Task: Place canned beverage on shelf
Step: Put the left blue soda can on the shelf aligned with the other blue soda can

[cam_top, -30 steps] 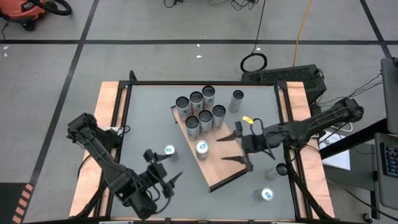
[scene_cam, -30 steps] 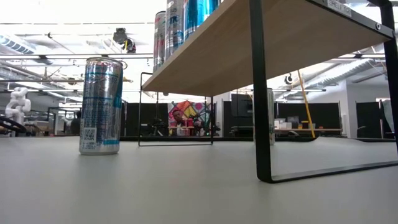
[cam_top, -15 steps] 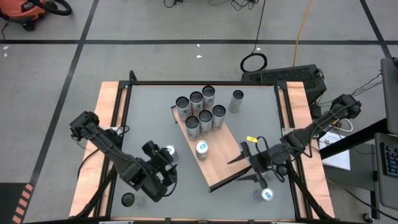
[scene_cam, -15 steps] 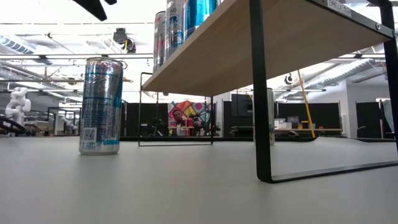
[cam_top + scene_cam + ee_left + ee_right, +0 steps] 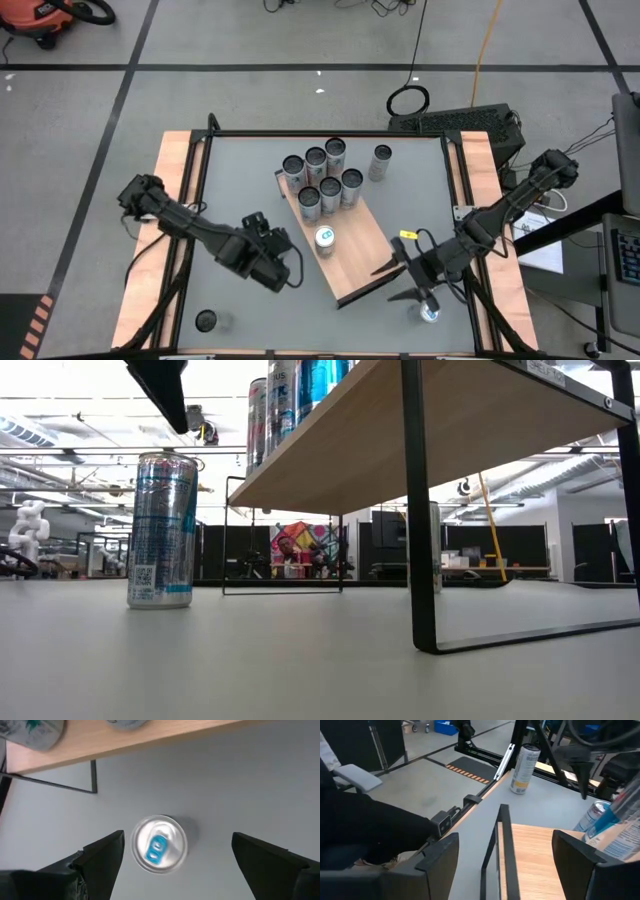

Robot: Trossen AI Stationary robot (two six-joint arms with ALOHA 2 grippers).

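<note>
Left pincer (image 5: 283,268), open, hovers over an upright can (image 5: 159,843) at centre-left of the table (image 5: 230,180). Right pincer (image 5: 398,283), open, at lower right beside the shelf (image 5: 355,255).

Left arm reaches in from the bench's left side, its gripper (image 5: 283,268) pointing down at a slant with fingers (image 5: 102,855) spread wide, nothing between them. Right arm extends from the right edge, its gripper (image 5: 395,282) well above the table, fingers (image 5: 388,266) likewise apart and empty.
</note>
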